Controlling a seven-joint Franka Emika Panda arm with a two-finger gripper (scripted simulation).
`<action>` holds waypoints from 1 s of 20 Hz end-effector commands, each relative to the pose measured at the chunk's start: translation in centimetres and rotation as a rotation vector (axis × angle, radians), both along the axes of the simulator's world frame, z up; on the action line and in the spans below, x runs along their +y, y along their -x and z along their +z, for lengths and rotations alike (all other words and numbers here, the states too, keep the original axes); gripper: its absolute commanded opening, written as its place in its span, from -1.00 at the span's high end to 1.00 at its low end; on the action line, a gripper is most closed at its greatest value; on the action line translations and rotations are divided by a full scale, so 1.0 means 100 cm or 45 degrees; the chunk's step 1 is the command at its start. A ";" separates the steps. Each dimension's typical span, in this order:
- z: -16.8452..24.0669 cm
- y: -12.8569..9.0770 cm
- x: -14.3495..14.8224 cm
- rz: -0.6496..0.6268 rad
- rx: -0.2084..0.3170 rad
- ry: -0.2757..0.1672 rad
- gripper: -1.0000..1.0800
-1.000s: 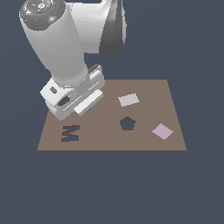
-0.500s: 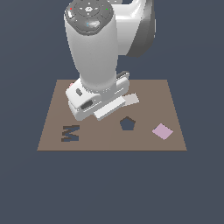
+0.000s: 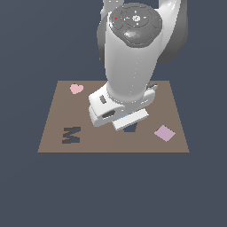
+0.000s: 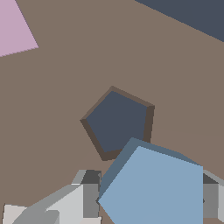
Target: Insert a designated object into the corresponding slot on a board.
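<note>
So the arm has swung across the board (image 3: 57,128) over the last second, from the M-shaped recess (image 3: 71,135) side toward the middle, and it's now near the pentagon slot (image 4: 117,122). In the exterior view only a sliver of that slot peeks out from under the hand, where a second ago it was in plain sight.

The gripper (image 4: 146,199) is clamped on the light-blue pentagon block (image 4: 153,188), with a grey finger showing on either side of it. In the wrist view the block hangs above the board and overlaps just one edge of the slot, so it's close but not centred. Its corners also look a bit rotated against the recess, though that's hard to call from this angle.

Transport looks basically done; what's left seems to be a small nudge sideways, maybe a twist, then lowering. Dropping now would probably catch the rim.

The lilac diamond tile (image 3: 164,132) sits off to one side of the gripper, and the pink heart (image 3: 76,88) is well away.
</note>
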State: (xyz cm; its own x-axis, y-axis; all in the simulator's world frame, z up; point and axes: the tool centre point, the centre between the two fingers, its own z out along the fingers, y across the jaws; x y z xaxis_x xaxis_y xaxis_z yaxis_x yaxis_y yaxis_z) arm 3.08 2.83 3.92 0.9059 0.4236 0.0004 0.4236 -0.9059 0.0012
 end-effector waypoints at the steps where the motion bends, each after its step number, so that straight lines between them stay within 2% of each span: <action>1: 0.001 -0.007 0.010 -0.049 -0.001 0.001 1.00; 10: 0.001 -0.024 0.030 -0.142 -0.001 0.001 1.00; 20: -0.007 -0.026 0.031 -0.152 -0.001 0.005 1.00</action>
